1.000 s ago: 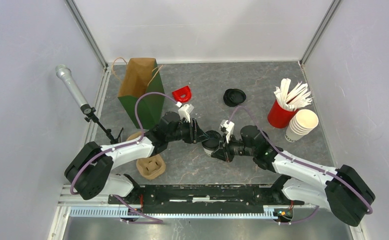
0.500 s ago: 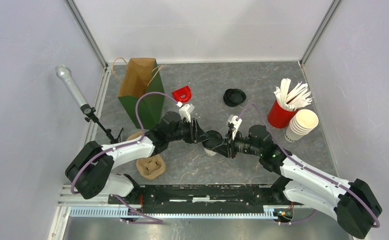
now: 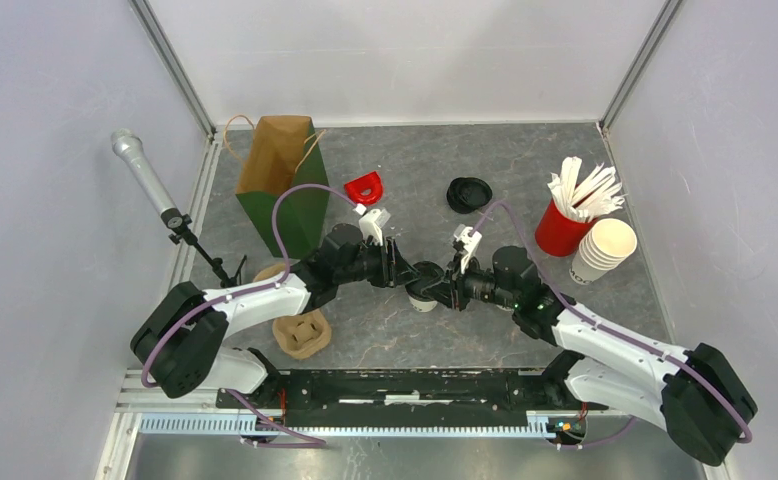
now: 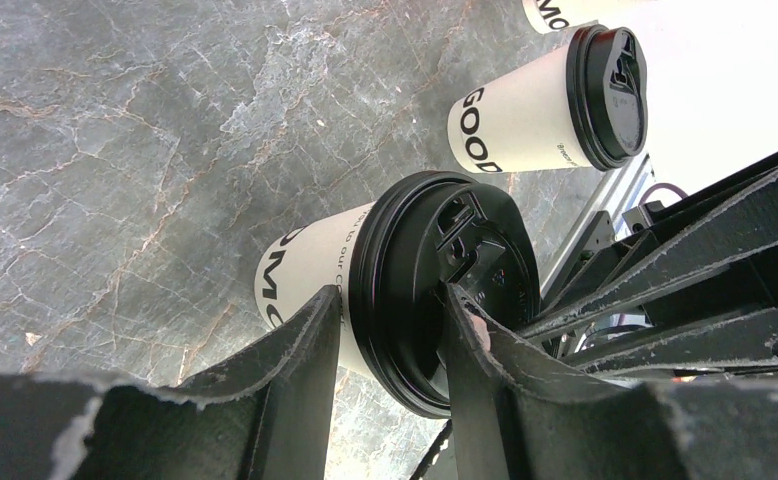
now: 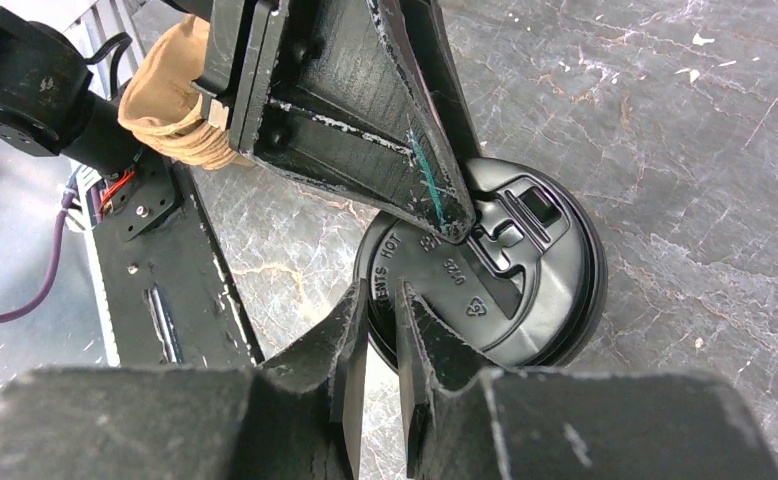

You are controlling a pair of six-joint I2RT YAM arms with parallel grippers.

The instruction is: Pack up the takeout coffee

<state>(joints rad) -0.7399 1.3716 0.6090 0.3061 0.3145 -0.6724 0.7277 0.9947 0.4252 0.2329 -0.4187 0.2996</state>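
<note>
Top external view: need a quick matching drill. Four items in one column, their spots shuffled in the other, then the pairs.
Items
1. paper bag
2. red cup
3. loose black lid
4. cardboard cup carrier

Spots
A. front left, lying flat
B. far right, holding white sticks
C. back left, standing open
D. back centre, lying flat

Pairs: 1-C, 2-B, 3-D, 4-A
</note>
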